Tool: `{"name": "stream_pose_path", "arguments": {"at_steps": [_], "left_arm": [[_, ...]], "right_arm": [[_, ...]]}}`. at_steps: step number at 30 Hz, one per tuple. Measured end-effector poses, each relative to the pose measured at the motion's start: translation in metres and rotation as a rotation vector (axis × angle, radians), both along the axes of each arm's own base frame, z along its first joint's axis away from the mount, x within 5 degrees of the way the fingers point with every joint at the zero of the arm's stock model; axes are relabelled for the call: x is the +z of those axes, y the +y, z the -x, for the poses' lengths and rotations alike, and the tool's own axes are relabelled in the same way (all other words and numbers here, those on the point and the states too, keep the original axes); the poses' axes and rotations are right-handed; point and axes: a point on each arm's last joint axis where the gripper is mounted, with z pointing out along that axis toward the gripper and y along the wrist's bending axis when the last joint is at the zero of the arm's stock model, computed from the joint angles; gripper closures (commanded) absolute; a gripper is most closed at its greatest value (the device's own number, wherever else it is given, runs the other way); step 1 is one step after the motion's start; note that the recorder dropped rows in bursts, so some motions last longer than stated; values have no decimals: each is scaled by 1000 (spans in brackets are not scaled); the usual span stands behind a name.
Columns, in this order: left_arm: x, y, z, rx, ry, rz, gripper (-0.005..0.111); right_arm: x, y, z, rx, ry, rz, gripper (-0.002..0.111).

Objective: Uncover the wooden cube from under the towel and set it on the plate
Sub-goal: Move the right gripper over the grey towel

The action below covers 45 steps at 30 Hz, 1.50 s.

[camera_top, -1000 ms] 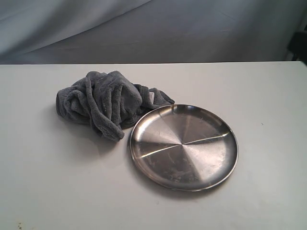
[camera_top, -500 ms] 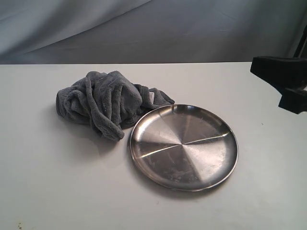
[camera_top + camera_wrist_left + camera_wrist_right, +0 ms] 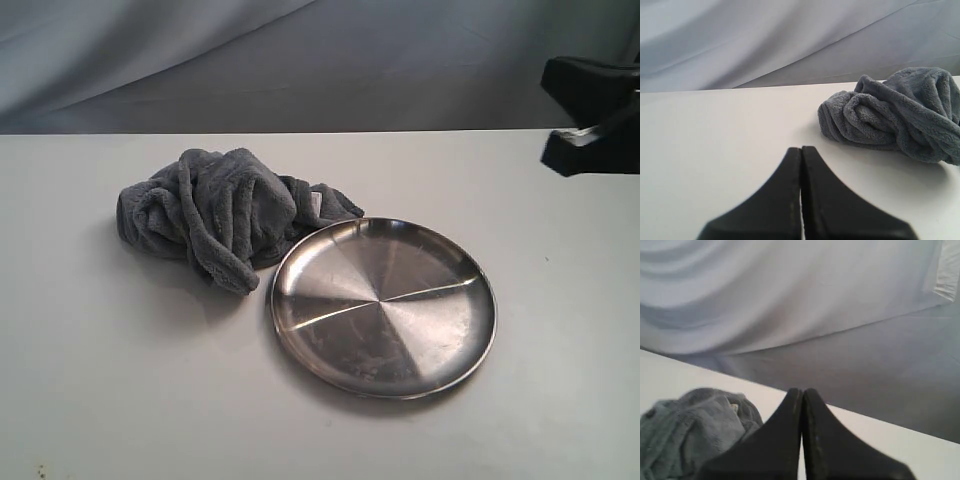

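Note:
The dark grey towel [image 3: 222, 212] lies bunched in thick folds on the white table, its right end touching the rim of the round steel plate [image 3: 384, 306]. Nothing lies on the plate. The wooden cube is hidden; no view shows it. My left gripper [image 3: 801, 149] is shut with nothing in it, low over the table, with the towel [image 3: 895, 120] a short way ahead of it. It is outside the exterior view. My right gripper [image 3: 801, 390] is also shut with nothing held, and its view takes in the towel [image 3: 690, 430]. Its black body [image 3: 595, 115] hangs above the table's far right.
The white table [image 3: 120, 380] runs back to an edge in front of a grey cloth backdrop [image 3: 330, 60]. Bare tabletop lies in front of the towel and plate and to their right.
The right arm came into the exterior view from the right edge, sinking a little overall, then drew slightly rightward. Towel and plate have not moved.

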Motion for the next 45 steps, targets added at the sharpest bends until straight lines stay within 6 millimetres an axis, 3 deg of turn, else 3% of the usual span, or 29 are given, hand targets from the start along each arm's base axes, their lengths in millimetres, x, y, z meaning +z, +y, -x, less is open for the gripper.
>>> {"name": "stream_pose_path", "arguments": {"at_steps": [9,17,25,28,31,37,45], "left_arm": [[0,0,0,0,0,0,107],[0,0,0,0,0,0,107],[0,0,0,0,0,0,107],[0,0,0,0,0,0,107],[0,0,0,0,0,0,107],[0,0,0,0,0,0,107],[0,0,0,0,0,0,107]], "right_arm": [[11,72,-56,32,168,313,108],[19,113,-113,78,357,432,108],[-2,156,-147,366,505,478,108],[-18,178,-167,431,528,442,108],[-34,198,-176,482,543,466,108],[-54,260,-169,614,498,517,108],[-59,271,-191,513,401,434,108]]}}
